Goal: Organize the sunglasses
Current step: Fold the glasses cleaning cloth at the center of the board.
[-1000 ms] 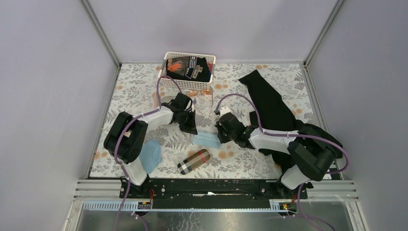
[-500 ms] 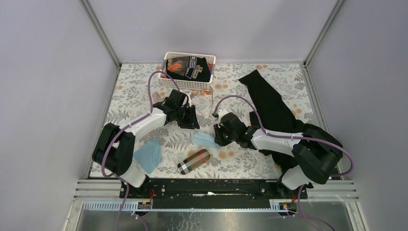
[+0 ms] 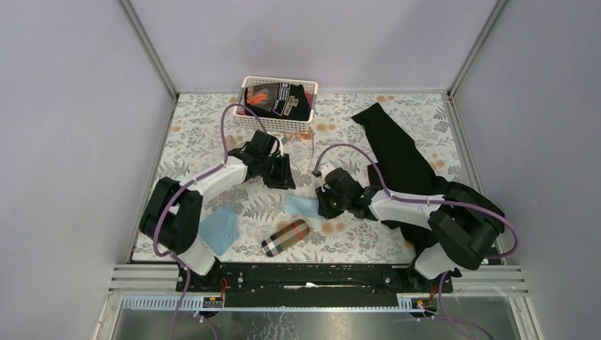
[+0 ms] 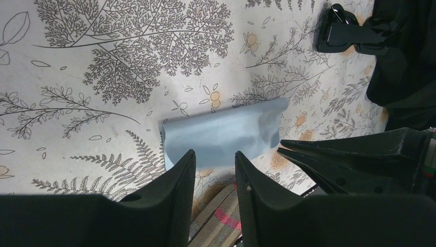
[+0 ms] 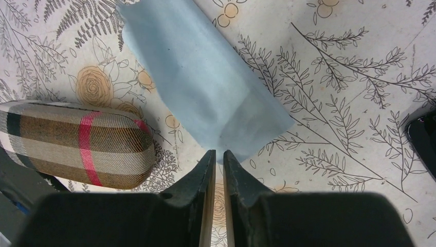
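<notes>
The wire-framed sunglasses [image 3: 303, 134] with pale orange lenses lie in front of the white basket [image 3: 249, 120], partly hidden by my left arm. A glossy black thing [image 4: 337, 31] by the black fabric looks like the dark sunglasses. My left gripper [image 3: 283, 180] is open and empty; in its wrist view [image 4: 215, 153] it hovers over the near edge of a light-blue cloth [image 4: 221, 136]. My right gripper [image 3: 322, 205] is shut, and its tips [image 5: 219, 152] sit at the edge of the same cloth [image 5: 205, 87]. I see nothing between its jaws.
A plaid case [image 3: 285, 237] lies near the front, close to both grippers [image 5: 77, 144]. A second light-blue cloth [image 3: 218, 228] lies at the front left. A black garment [image 3: 397, 152] is spread at the right. The basket holds dark packaged items.
My left arm rose a little, and its gripper stays in about the same place over the table. My right gripper shifted slightly along the cloth. The cloth has barely moved.
</notes>
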`<action>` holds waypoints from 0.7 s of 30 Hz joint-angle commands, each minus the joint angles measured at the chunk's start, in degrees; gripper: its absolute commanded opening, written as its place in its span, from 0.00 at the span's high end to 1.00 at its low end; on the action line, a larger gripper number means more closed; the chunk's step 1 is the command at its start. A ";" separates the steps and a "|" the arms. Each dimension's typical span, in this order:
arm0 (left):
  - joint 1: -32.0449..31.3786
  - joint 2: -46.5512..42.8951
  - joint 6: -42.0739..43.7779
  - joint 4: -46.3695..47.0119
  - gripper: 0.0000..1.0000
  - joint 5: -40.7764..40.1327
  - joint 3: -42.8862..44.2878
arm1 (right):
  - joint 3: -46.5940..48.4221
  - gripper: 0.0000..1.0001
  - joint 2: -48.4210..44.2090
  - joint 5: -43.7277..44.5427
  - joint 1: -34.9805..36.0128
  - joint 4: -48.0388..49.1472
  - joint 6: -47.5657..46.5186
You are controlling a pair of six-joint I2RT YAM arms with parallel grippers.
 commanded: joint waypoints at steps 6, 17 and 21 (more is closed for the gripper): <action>-0.10 1.29 -0.68 0.72 0.62 1.73 1.61 | 1.00 0.70 0.05 -1.87 0.50 -1.56 -1.82; -0.39 2.00 -1.32 0.85 0.62 0.58 -0.11 | 3.22 0.73 -4.82 9.04 -0.05 -5.46 12.38; -0.39 3.83 -1.75 2.53 0.64 1.74 -0.98 | 2.95 0.80 -3.60 8.48 -0.48 -2.56 19.62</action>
